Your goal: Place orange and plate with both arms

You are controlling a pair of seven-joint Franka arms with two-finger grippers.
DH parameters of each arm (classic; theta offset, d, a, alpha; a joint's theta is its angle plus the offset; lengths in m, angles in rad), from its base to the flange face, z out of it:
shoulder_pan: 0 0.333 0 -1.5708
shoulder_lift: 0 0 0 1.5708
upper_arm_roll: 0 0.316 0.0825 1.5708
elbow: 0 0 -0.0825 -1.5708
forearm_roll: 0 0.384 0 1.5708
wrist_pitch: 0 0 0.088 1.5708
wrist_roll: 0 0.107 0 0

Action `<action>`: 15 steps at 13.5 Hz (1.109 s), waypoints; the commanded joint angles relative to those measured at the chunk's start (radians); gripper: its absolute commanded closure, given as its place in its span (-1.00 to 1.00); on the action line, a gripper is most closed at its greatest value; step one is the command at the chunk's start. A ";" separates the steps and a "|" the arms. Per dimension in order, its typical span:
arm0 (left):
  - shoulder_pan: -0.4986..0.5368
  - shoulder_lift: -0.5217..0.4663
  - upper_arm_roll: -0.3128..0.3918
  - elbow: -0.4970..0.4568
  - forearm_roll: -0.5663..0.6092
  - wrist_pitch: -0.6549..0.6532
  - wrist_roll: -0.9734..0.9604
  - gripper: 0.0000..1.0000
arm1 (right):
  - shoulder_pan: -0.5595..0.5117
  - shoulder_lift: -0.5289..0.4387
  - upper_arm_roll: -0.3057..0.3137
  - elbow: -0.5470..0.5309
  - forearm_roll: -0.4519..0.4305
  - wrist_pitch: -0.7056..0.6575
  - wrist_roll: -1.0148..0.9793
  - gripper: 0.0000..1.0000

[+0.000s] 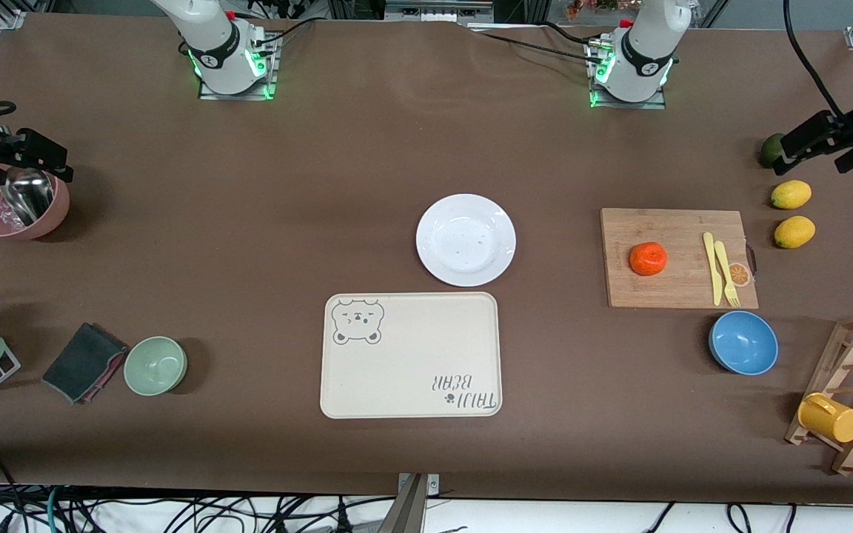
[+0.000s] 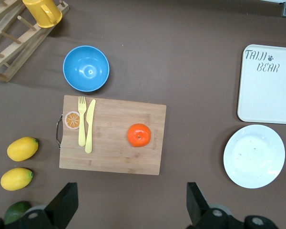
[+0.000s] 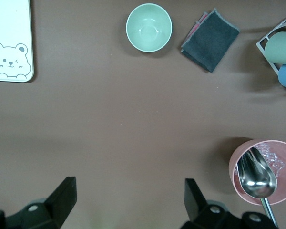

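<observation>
The orange (image 1: 648, 258) (image 2: 139, 135) lies on a wooden cutting board (image 1: 682, 229) toward the left arm's end of the table. The white plate (image 1: 466, 239) (image 2: 254, 156) sits empty near the table's middle. My left gripper (image 1: 830, 148) (image 2: 131, 205) hangs open over bare table beside a dark green fruit (image 1: 771, 150), well apart from the orange. My right gripper (image 1: 12, 159) (image 3: 128, 202) hangs open at the right arm's end, over bare table next to a pink bowl (image 1: 41, 218). Both hold nothing.
A cream bear tray (image 1: 412, 355) lies nearer the camera than the plate. Yellow knife and fork (image 1: 719, 268) rest on the board, with a blue bowl (image 1: 743, 342) and two lemons (image 1: 791, 195) nearby. A mug rack (image 1: 852, 385), green bowl (image 1: 155, 365) and dark cloth (image 1: 84, 362) stand nearer the camera.
</observation>
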 commanded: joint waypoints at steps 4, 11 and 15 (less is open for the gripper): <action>-0.033 0.036 0.040 0.069 0.030 -0.052 -0.016 -1.00 | -0.003 -0.018 0.005 -0.011 0.029 -0.006 0.065 -1.00; -0.031 0.028 0.008 0.058 0.131 -0.155 -0.008 -1.00 | -0.005 -0.018 0.005 -0.013 0.031 -0.006 0.065 -1.00; -0.031 0.025 0.001 0.060 0.128 -0.155 -0.016 -1.00 | -0.005 -0.018 0.005 -0.013 0.031 -0.006 0.065 -1.00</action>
